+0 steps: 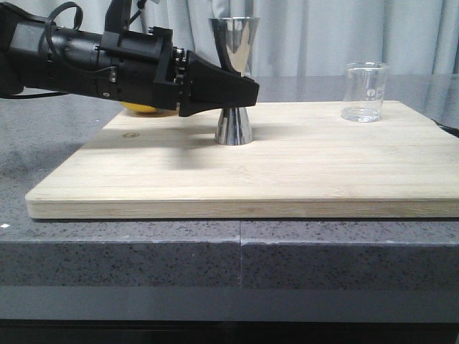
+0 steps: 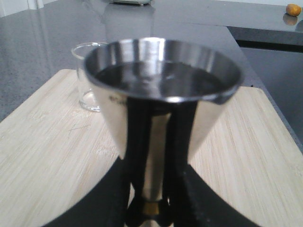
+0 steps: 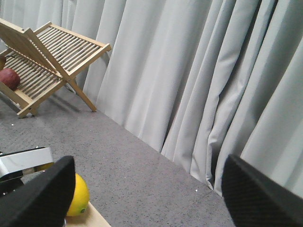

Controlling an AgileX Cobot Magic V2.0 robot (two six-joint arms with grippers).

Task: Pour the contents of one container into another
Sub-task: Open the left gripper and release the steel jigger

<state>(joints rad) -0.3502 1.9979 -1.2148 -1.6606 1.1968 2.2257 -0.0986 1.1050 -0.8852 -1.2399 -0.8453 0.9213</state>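
The left gripper (image 1: 240, 92) is closed on the waist of the steel jigger (image 1: 234, 79), standing mid-frame on the cutting board (image 1: 244, 172). The glass beaker (image 1: 365, 92) sits upper right (upright, apart). The right gripper's (image 3: 142, 189) fingers are spread wide, holding nothing.

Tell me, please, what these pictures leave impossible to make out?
- Lemon: front view, mostly hidden behind the left gripper.
- Beaker: its marks too small to read; in the left wrist view the jigger covers part of it.
- Right gripper: fingers cut off by the bottom edge.
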